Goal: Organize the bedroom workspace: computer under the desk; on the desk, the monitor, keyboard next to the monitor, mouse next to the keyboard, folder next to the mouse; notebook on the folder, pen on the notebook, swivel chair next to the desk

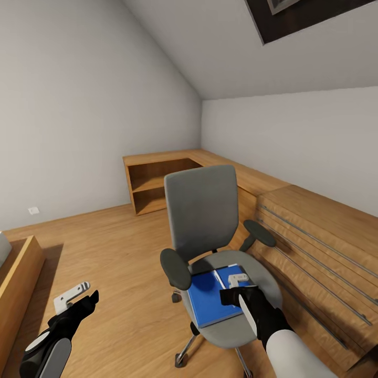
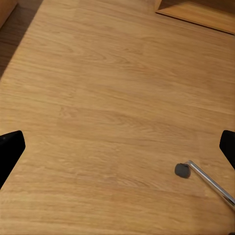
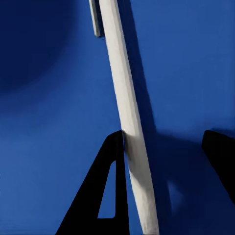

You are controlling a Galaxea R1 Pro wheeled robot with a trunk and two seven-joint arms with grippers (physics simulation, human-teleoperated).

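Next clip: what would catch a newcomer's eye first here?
The grey swivel chair at mid-room, with the bright blue folder on its seat and a white pen lying on the folder. The right end effector hangs just over them, its jaws apart with one finger against the pen. The left end effector hovers open over bare wooden floor.

The swivel chair (image 1: pixel 210 231) stands on the wooden floor (image 1: pixel 115 262) by the low wooden cabinets (image 1: pixel 320 247); on its grey seat lies the folder (image 1: pixel 212 296), the pen (image 3: pixel 128 117) resting directly on the blue cover
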